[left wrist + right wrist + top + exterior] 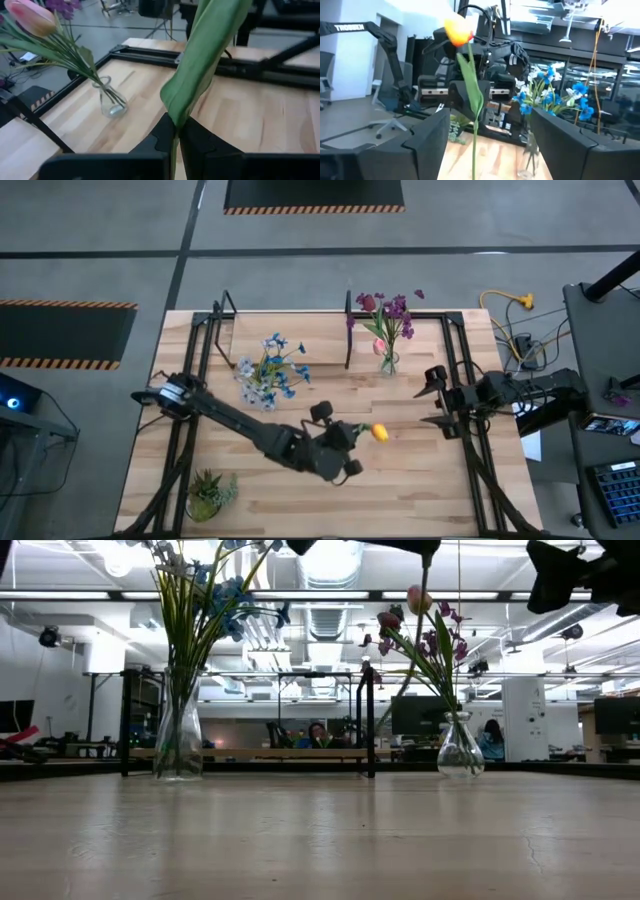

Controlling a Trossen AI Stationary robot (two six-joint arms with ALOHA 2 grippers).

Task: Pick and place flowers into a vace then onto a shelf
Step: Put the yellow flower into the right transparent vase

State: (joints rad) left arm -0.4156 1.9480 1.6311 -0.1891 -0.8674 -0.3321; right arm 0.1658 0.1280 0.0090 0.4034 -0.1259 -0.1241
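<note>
Left hand [345, 442], at the middle of the wooden surface [420, 480], is clamped shut on the green stem of an orange-yellow flower [380, 432], its bloom pointing toward the right arm. From the left wrist, the stem and a broad leaf rise straight out from between the two dark fingers [197, 140], which are pressed together against it. Right hand [440, 398] hangs at the right side of the surface with its fingers spread wide and nothing between them; from its own wrist camera the orange-yellow flower stands directly ahead, framed by the parted fingers [427, 135] and touching neither.

Two clear glass vases stand near the far edge. One vase [387, 363], right of centre, holds purple and pink flowers [390, 310] that lean outward above its narrow neck. A second vase [180, 745], toward the left, holds blue and white flowers [272, 372] fanned above it. Behind the left one runs the shelf [285, 340], a light plank with thin black uprights, carrying nothing that can be made out. Neither vase stands on it. A small spiky potted plant [207, 492] sits at the near left corner of the surface. Beyond the surface, people sit at desks in the room.
</note>
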